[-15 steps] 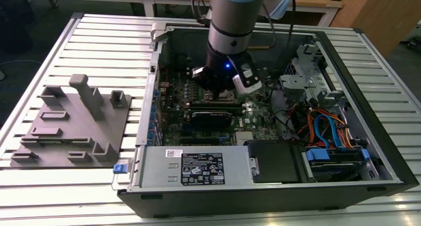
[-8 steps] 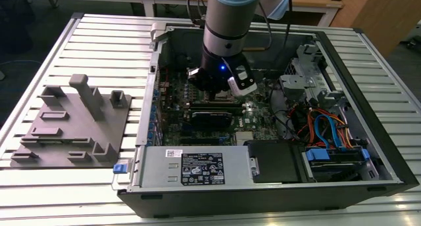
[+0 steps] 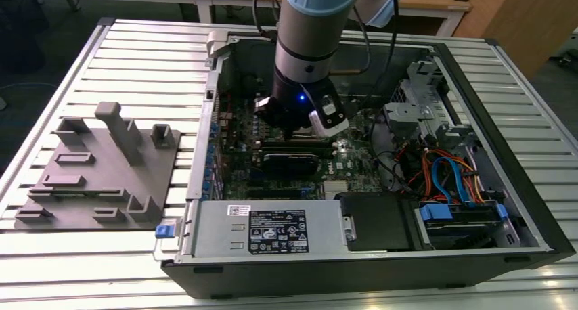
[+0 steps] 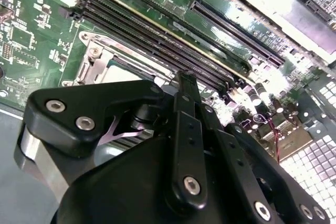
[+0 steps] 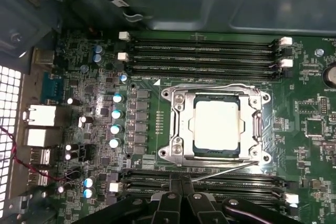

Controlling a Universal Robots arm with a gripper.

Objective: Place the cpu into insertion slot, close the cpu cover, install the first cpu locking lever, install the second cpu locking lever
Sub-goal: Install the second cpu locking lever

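In the first wrist view the cpu [image 5: 217, 125] lies silver side up in the insertion slot [image 5: 265, 98]. The cpu cover [image 5: 182, 129] is folded down around it, with the chip showing through its cut-out. One thin locking lever [image 5: 210, 85] lies flat along the slot's far side. The other lever [image 5: 226, 171] slants away from the near side, and its end reaches my fingertips. My gripper [image 5: 181, 182] is shut just beside the slot; I cannot tell whether it pinches that lever. In the second wrist view the gripper [image 4: 186, 80] partly hides the slot [image 4: 97, 59]. In the exterior view the gripper [image 3: 298, 135] is low inside the computer case.
Long black memory slots [image 5: 205, 51] run on both sides of the socket, and several capacitors [image 5: 116, 121] stand nearby. The case walls [image 3: 505, 120], drive cables [image 3: 442, 174] and power supply [image 3: 271, 229] hem the arm in. A grey fixture plate [image 3: 91, 174] lies on the table at the exterior view's left.
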